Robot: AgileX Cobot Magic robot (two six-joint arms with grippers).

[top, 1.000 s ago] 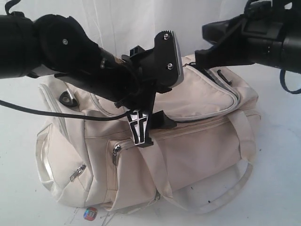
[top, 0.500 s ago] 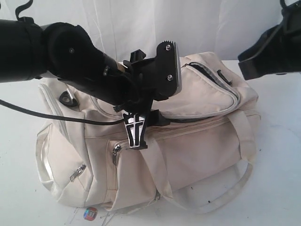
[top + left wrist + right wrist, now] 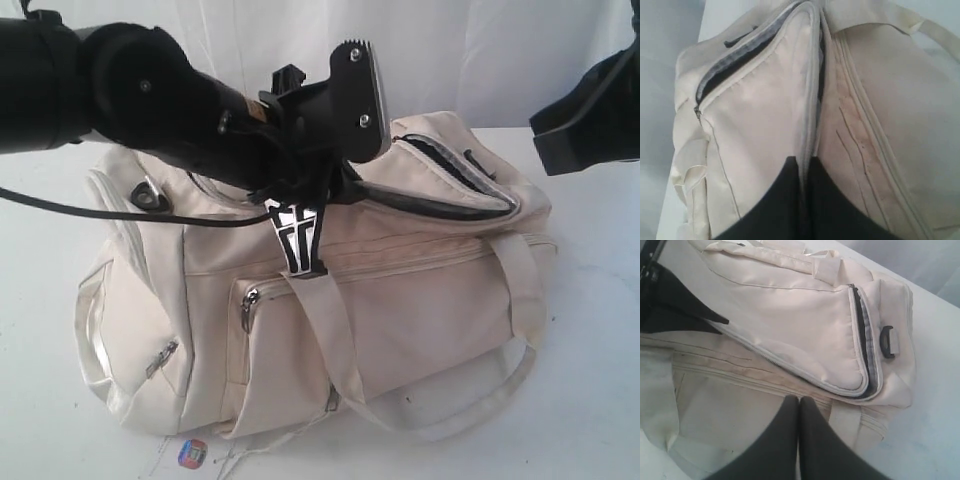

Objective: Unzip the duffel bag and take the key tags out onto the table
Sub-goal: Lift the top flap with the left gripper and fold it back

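- The duffel bag (image 3: 400, 300) lies on its side on the table (image 3: 590, 400), front pockets facing the exterior camera. It sits taller than it did 1 second ago, because its front wall is being drawn upward.
- The top flap (image 3: 430, 170) has parted from the body. The dark gap (image 3: 440, 207) under its front edge was a thin line 1 second ago and is now a clear slit running to the right end.
- The key tags show in none of the 3 views. Judge them as inside, behind that slit.
- Your left gripper (image 3: 303, 262) has climbed a little and has just pinched tight on the flap's zipper seam near the handle strap. The wrist view shows both fingers flanking the piping, but the pull itself is hidden, so you cannot tell whether it is held.
- Your right gripper (image 3: 799, 405) has backed off to the upper right, well clear of the bag. Its fingers are pressed together with nothing between them.
- The opening is growing, yet looks too narrow for a reach inside. Expect to run the zipper further left before the free arm goes in.
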